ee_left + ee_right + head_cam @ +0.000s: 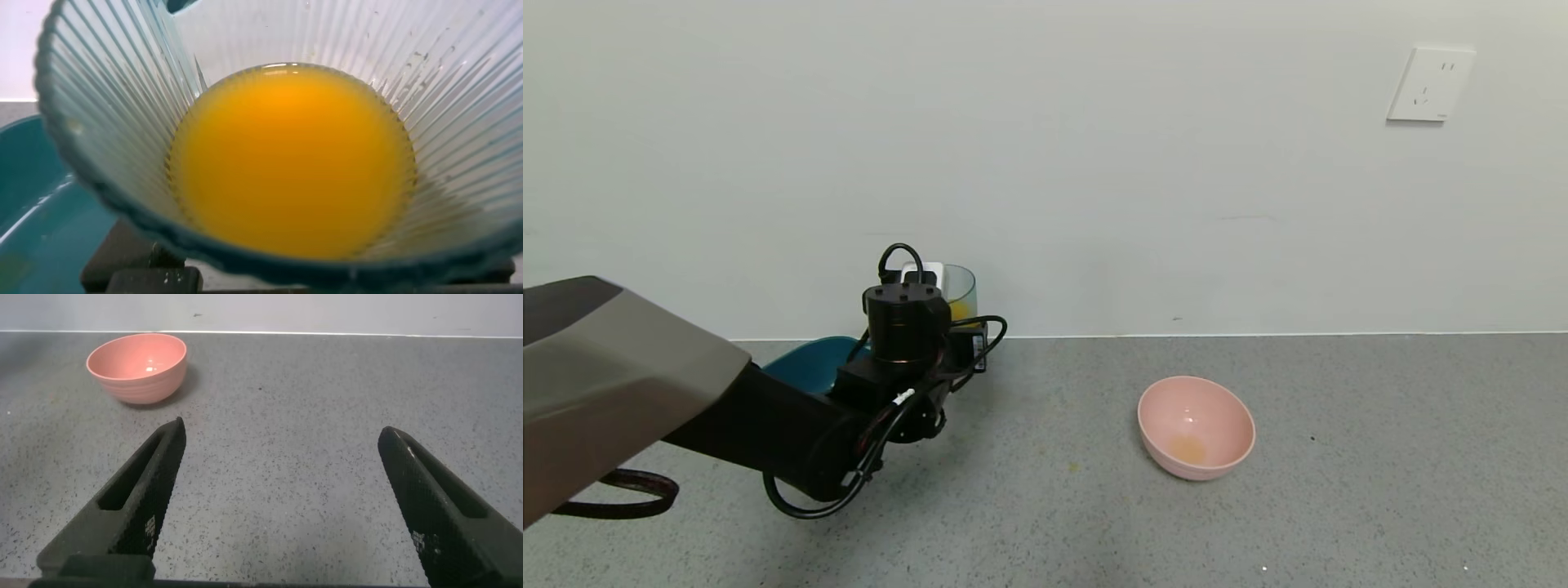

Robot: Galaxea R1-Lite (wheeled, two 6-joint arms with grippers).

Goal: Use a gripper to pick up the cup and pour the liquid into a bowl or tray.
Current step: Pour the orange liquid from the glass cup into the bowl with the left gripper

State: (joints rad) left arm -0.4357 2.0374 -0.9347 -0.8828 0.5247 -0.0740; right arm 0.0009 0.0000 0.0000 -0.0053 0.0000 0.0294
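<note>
The left gripper (960, 314) was clamped on the cup (959, 287), held aloft with juice (290, 159) inside, the tray (805, 363) just below and beside it; the pour looked about to begin; next, tilt the rim over the tray; the right gripper (282, 502) hung spread, idle.

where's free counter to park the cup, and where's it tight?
Free: the grey counter right of the pink bowl, and the strip between that bowl and the left gripper. Tight: the back-left by the wall, where the cup is held beside the teal tray.
</note>
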